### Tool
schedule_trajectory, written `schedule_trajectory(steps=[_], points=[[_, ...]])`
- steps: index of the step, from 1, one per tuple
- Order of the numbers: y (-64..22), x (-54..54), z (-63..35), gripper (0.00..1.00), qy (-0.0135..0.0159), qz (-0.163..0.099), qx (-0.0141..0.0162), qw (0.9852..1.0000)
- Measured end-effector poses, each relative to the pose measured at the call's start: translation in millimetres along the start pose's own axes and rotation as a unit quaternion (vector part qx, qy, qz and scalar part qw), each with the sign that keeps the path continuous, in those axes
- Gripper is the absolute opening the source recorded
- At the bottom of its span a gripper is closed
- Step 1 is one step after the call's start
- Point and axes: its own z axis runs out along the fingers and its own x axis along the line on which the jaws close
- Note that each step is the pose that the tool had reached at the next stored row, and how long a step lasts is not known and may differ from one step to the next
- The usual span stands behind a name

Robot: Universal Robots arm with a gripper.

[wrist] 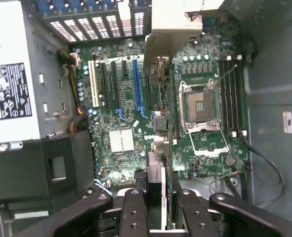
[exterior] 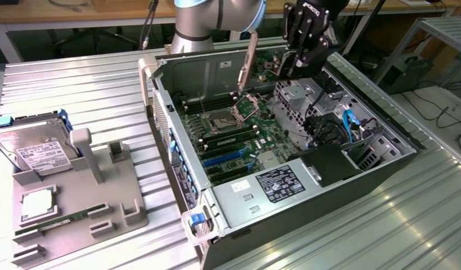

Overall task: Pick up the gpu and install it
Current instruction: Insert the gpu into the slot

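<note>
**Q:** Fig. 1. Where is the gpu (exterior: 270, 61), and what holds it?

**A:** It hangs from the gripper (exterior: 294, 67) above the open computer case (exterior: 380, 163), over the motherboard. The fingers (wrist: 134, 207) pinch the gpu (wrist: 155, 170) from both faces, closed on the board and not spread.

**Q:** Why is it held on edge?

**A:** In the wrist view the board is seen edge-on between the fingers, pointing down into the case. The grip sits at the end away from the silver bracket (exterior: 249, 62). This probably leaves the connector edge and the bracket free (a judgement, since the connector edge itself cannot be made out).

**Q:** How does it stand relative to the slots?

**A:** The expansion slots (wrist: 136, 84) lie on the motherboard (wrist: 121, 143) at the floor of the case, and they run roughly parallel to the held board. The gpu is well above them and not seated. In the wrist view its line falls beside the blue slot, not on it.

**Q:** How far along is the task?

**A:** The pick-up appears to be done and the install is not.

**Q:** What sits outside the case?

**A:** A hard drive (exterior: 35, 149) rests in a grey fixture tray (exterior: 125, 208), well apart from the case and untouched by the gripper.
</note>
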Motion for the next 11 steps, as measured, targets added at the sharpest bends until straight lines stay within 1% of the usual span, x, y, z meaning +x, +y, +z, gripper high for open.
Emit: schedule_trajectory(steps=[2, 5, 6, 9, 11], points=[[0.0, 0.0, 0.9, 0.27, 0.0003, -0.022, -0.0002, 0.9998], [0.0, 0.0, 2.2, 0.27, 0.0006, -0.042, -0.0004, 0.9991], [-0.1, 0.1, 3.6, 0.27, 0.0007, -0.049, -0.0011, 0.9988], [-0.1, 0.1, 5.6, 0.27, 0.0009, -0.06, -0.0022, 0.9982], [-0.1, 0.1, 7.0, 0.27, 0.001, -0.062, -0.0038, 0.9981]])
